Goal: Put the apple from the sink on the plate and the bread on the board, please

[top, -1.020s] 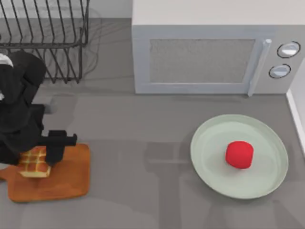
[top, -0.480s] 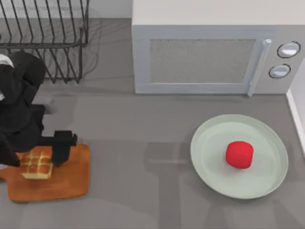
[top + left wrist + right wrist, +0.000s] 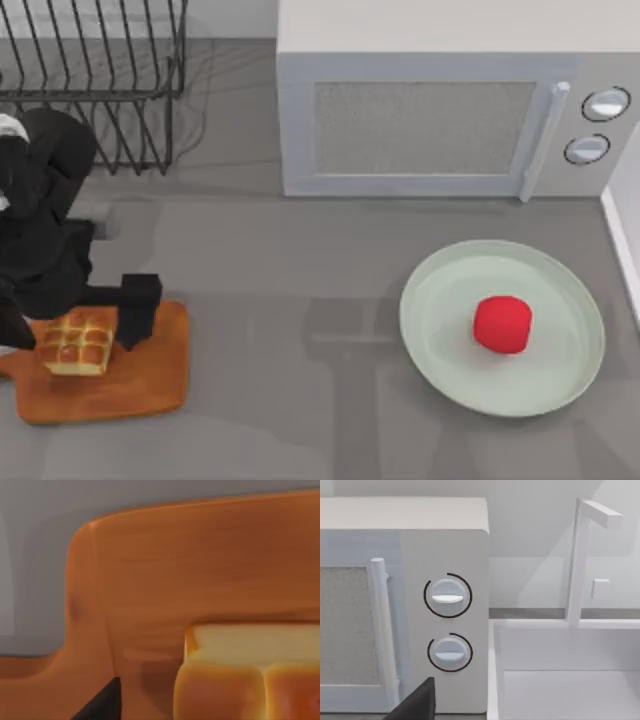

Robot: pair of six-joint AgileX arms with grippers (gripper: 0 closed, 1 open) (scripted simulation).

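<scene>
Where left gripper (image 3: pixel 75 320) straddles it, bread (image 3: pixel 75 341) on board (image 3: pixel 150 385).

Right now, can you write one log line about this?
left gripper: open, over golden-brown square bun | bun: on orange-brown wooden board | red apple: on pale green plate

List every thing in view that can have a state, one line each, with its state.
apple: resting on the plate, out of the sink.
plate: flat on the table, holding the apple.
bread: upright on the board, between the spread fingers.
board: flat on the table, bearing the bread.
left end effector: open, around the bread.
microwave: door shut.
dish rack: standing, no dishes visible.
</scene>
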